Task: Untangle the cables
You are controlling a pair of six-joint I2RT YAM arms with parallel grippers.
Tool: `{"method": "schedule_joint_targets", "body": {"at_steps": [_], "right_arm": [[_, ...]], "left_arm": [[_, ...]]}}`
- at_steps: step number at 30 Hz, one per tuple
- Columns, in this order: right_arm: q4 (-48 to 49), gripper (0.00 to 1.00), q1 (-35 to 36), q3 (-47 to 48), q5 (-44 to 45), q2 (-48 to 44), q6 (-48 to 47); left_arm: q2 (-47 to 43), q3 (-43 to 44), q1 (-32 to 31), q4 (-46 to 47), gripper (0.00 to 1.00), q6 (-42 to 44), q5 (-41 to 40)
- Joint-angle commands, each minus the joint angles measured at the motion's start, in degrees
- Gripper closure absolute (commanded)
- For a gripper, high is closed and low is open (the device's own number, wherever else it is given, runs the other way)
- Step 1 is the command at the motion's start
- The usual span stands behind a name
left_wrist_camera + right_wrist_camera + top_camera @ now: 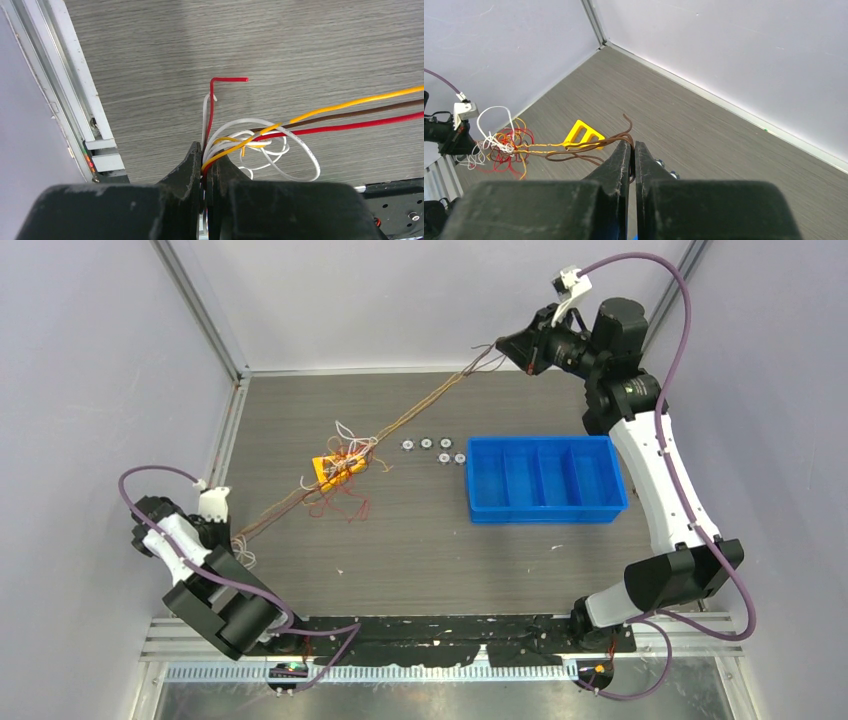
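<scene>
Orange and brown cables [352,455] run taut from near left to far right, knotted with red and white ones mid-table over a yellow block [325,470]. Left gripper [204,167] is clamped on one end of the strands, right gripper [633,147] on the brown ends. Risks: pulling apart likely cinches the knot, drags the block, or slips thin strands from the pinch.

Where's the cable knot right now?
Top view: the cable knot sits left of centre, at the yellow frame, left of the round discs and blue tray.
</scene>
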Motion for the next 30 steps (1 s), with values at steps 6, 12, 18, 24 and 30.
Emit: {"method": "schedule_joint_targets", "body": {"at_steps": [6,12,18,24,30], "right_arm": [[8.3,0.95,1.9,3.3,-0.6,0.1,8.0],[12.3,0.95,15.0,-1.0,-6.7,-0.1,13.9],[14.0,0.95,22.8,-4.0,-8.5,0.1,13.9],[16.8,0.95,26.5,-4.2,-8.5,0.5,16.3],[18.8,0.95,28.9,-0.4,-9.8,1.0,20.4]], "left_arm": [[-8.9,6.2,-3.7,-12.3,1.0,7.4,15.9],[-16.2,13.1,-17.0,-17.1,0.09,3.4,32.6],[-20.3,20.6,-38.4,7.2,0.0,-28.4,36.6],[-18.1,17.4,-62.0,29.4,0.0,-44.3,26.6],[-13.0,14.6,-70.7,47.4,0.18,-54.8,22.8]]}}
